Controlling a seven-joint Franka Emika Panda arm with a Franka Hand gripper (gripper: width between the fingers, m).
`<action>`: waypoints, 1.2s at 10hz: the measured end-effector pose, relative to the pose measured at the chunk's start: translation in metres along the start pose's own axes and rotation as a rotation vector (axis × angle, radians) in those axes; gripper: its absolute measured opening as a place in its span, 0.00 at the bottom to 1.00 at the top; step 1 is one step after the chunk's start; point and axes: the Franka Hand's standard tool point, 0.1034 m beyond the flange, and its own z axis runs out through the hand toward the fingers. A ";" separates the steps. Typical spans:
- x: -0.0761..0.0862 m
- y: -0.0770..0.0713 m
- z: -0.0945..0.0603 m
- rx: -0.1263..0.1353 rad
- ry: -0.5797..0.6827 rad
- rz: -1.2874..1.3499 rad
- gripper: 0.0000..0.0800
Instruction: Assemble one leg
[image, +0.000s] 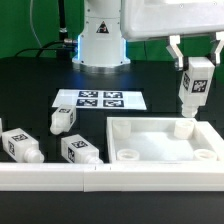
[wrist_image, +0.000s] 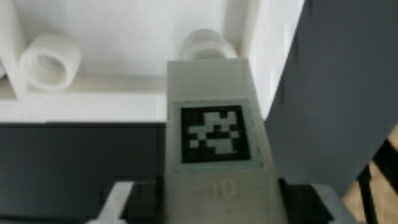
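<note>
Now the leg (image: 196, 88) stands almost upright at about 3 o'clock in the exterior view. Its tag faces the camera and its top leans a little toward 1 o'clock. Its round end points down and hangs above the far corner socket (image: 186, 128) of the tray. It does not yet sit inside the socket or touch the rim.

The claw (image: 197, 62) is at the top of the leg, with one finger on each side. The wrist view agrees: at the claw (wrist_image: 214, 205) the leg (wrist_image: 217, 120) runs between the two fingers (wrist_image: 128, 200) toward a socket (wrist_image: 210, 45). Thin dark lines separate the leg from the fingers, but the picture is blurred there. Still, the pads press the leg and hold it.

The tray lies on the black tabletop (image: 30, 90) at about 5 o'clock. The marker board (image: 100, 99) lies near the centre, at 10 o'clock from the tray. Three loose legs lie apart from each other between 7 and 9 o'clock: one (image: 64, 120) just beside the board, one (image: 20, 145) near the edge, one (image: 80, 150) near the tray. A white rail (image: 60, 180) runs along the 6 o'clock side. The robot base (image: 100, 45) stands at 12 o'clock.
</note>
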 end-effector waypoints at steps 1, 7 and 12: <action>-0.003 0.000 0.002 -0.003 0.022 -0.001 0.36; 0.003 -0.017 0.038 0.002 0.088 -0.010 0.36; 0.002 -0.011 0.048 -0.004 0.081 -0.006 0.36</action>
